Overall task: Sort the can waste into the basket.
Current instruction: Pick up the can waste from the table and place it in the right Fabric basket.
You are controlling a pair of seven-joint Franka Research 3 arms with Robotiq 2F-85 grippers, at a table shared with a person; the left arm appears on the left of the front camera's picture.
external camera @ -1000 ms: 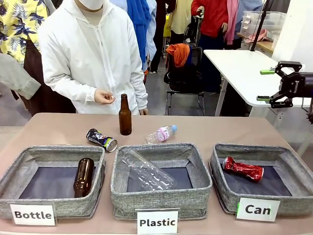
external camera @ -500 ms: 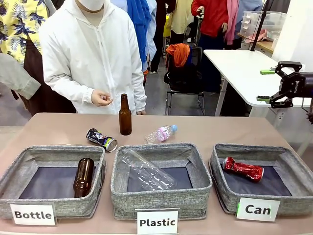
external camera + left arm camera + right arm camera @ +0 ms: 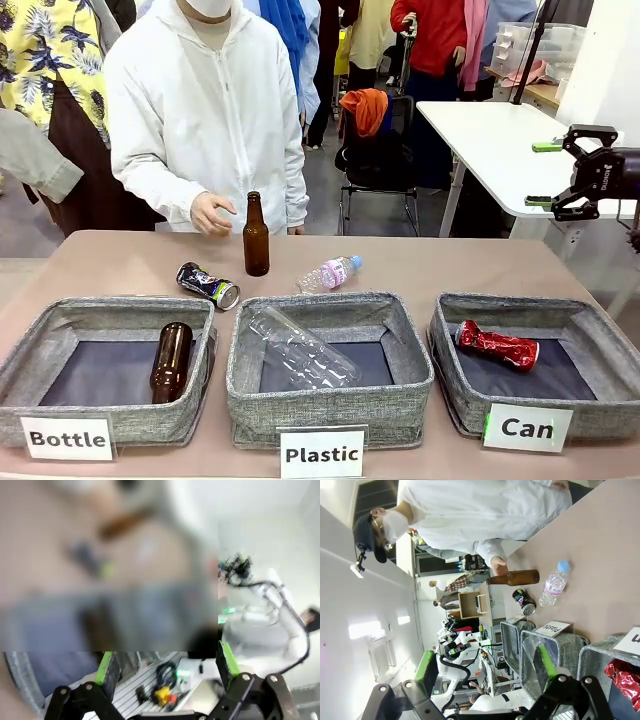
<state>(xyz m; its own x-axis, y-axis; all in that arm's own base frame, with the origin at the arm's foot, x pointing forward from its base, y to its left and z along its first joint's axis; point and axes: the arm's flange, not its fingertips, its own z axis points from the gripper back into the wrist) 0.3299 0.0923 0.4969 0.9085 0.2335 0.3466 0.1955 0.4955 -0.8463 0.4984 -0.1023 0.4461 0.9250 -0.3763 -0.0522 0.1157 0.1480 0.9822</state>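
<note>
The dark printed can (image 3: 208, 286) is seen lying on its side on the table (image 3: 120, 262), at the left, just beyond the far rim of the "Bottle" basket (image 3: 150, 420) and near an upright brown glass bottle (image 3: 256, 236). It is judged to be light, thin-walled and already dented, so it may roll away or be crushed further by a hard squeeze. A hold across the middle of its body is advised.

The crushed red can (image 3: 497, 346) is found already in the "Can" basket (image 3: 600, 415), at the right, on the dark base. A clear plastic bottle (image 3: 303, 350) lies in the middle "Plastic" basket (image 3: 330, 400), and a brown bottle (image 3: 171, 362) lies in the "Bottle" basket. A small pink-labelled plastic bottle (image 3: 330, 273) lies on the table beyond the middle basket.

The right gripper (image 3: 543, 174) is held high at the far right, its jaws apart and empty. The jaws of the left gripper (image 3: 165, 662) are also spread, with nothing between them.
</note>
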